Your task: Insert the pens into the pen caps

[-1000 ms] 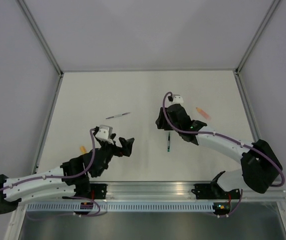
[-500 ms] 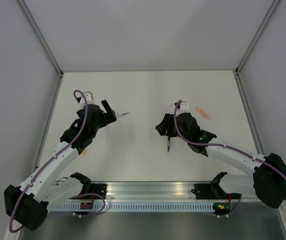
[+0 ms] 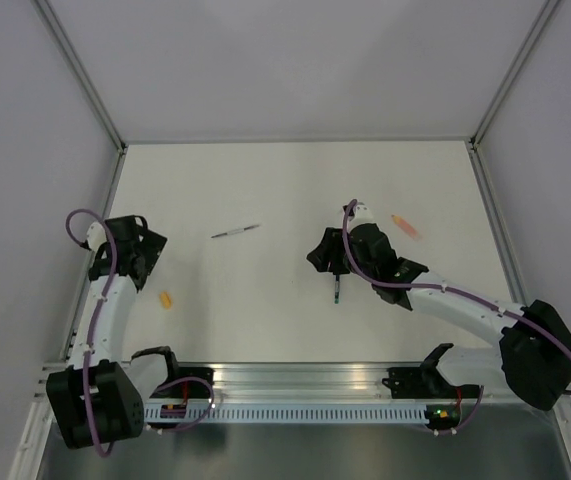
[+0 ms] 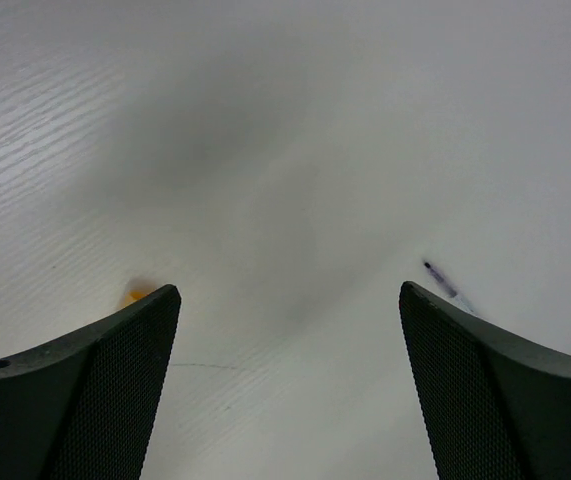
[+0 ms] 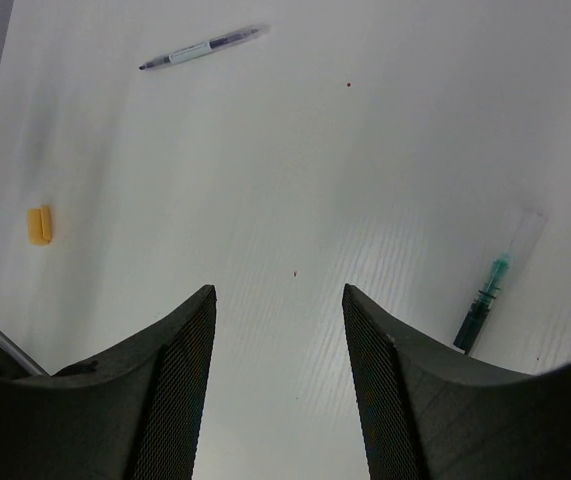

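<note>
Now hovering over the desk (image 3: 265,180) with right fingers (image 5: 165,400) spread and empty, just beside the green pen (image 5: 477,315); left fingers (image 4: 85,400) wide too, near the yellow cap (image 3: 165,299). Looks light, stiff, slick, roll-prone; best pinched mid-barrel.

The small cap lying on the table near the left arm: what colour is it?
The cap is yellow-orange, clearest in the right wrist view.
</note>
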